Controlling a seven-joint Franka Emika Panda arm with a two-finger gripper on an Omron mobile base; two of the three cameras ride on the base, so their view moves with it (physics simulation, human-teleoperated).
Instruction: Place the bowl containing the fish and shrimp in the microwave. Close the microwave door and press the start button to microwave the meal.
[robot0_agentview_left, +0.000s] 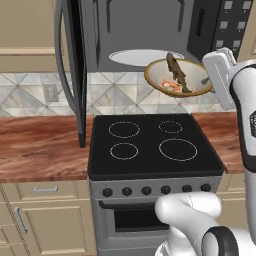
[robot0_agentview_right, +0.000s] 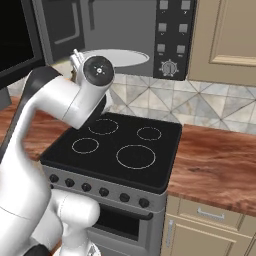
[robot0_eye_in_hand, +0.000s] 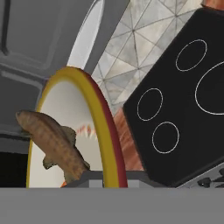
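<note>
1 gripper (robot0_agentview_left: 209, 80) grips the bowl's (robot0_agentview_left: 165, 75) right rim, above the stove (robot0_agentview_left: 150, 145).

black stove (robot0_agentview_left: 155, 142), wood counter (robot0_agentview_left: 42, 147), tiled backsplash (robot0_agentview_left: 30, 97)

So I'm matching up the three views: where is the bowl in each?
Left base view: bowl upper right, tilted, beside the microwave plate.
Right base view: not visible, the arm is in the way.
Hand view: lower left, edge-on, fish inside.
Shared landmark: the stove.
</note>
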